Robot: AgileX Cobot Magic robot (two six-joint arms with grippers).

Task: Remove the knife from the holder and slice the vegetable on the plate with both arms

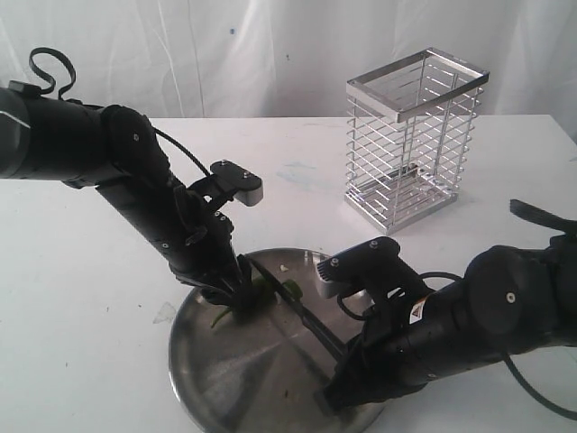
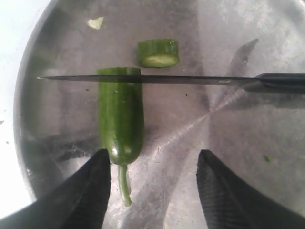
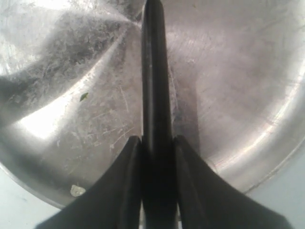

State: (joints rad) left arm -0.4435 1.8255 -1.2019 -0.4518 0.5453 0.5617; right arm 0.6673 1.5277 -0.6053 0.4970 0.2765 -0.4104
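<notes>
The green chilli pepper point(image 2: 120, 119) lies on the silver plate point(image 2: 228, 28), its stem toward my left gripper point(image 2: 153, 162). That gripper is open, and one finger point(image 2: 93, 186) sits right beside the pepper's stem end. A cut slice point(image 2: 158, 52) lies just beyond the knife blade point(image 2: 143, 79), which crosses the pepper's cut end. My right gripper point(image 3: 156, 143) is shut on the knife's black handle point(image 3: 153, 86) over the plate point(image 3: 228, 71). In the exterior view the knife point(image 1: 297, 307) runs from the right gripper point(image 1: 338, 383) to the pepper point(image 1: 261, 290) under the left gripper point(image 1: 236, 290).
The wire holder point(image 1: 410, 144) stands with nothing in it at the back right of the white table point(image 1: 90, 271). Small pepper scraps point(image 2: 95, 22) lie on the plate point(image 1: 225, 379), which sits near the table's front edge.
</notes>
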